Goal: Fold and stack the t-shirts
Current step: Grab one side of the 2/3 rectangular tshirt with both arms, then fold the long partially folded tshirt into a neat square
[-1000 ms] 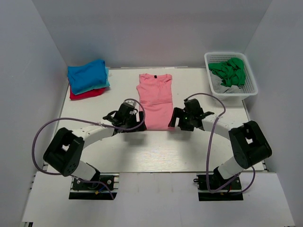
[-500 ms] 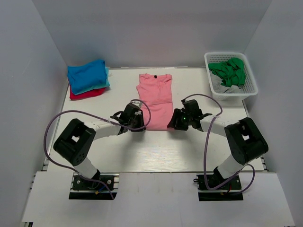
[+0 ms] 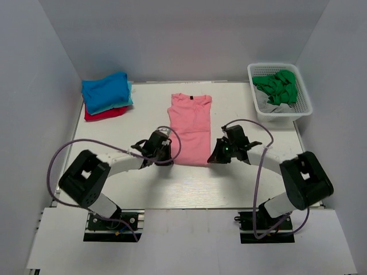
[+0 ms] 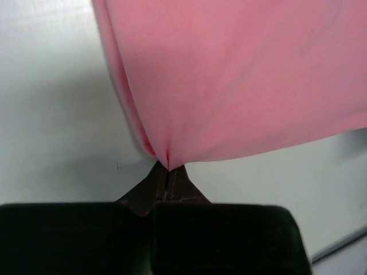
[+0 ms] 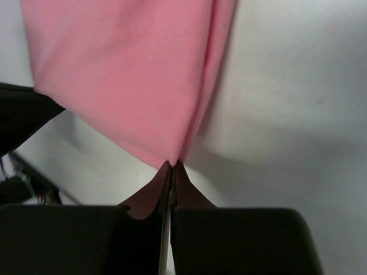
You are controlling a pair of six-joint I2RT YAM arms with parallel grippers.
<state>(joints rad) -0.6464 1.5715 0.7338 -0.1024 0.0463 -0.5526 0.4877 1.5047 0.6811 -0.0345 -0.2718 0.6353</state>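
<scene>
- Pink t-shirt (image 3: pixel 190 129): flat at the middle of the table (image 3: pixel 241 183), collar away from the arms, sides tucked in to a narrow strip.
- Left gripper (image 4: pixel 167 176): pinched shut on the near left hem corner, cloth drawn to a point between the tips.
- Right gripper (image 5: pixel 171 169): likewise clamped on the near right hem corner.
- Advised for the fold: raise both corners level, carry toward the collar at equal pace, keep the hem taut, lay edge on edge before release.
- Risk: thin pinch, likely to slip if jerked.
- Folded stack (image 3: pixel 107 94), far left: probable destination.
</scene>
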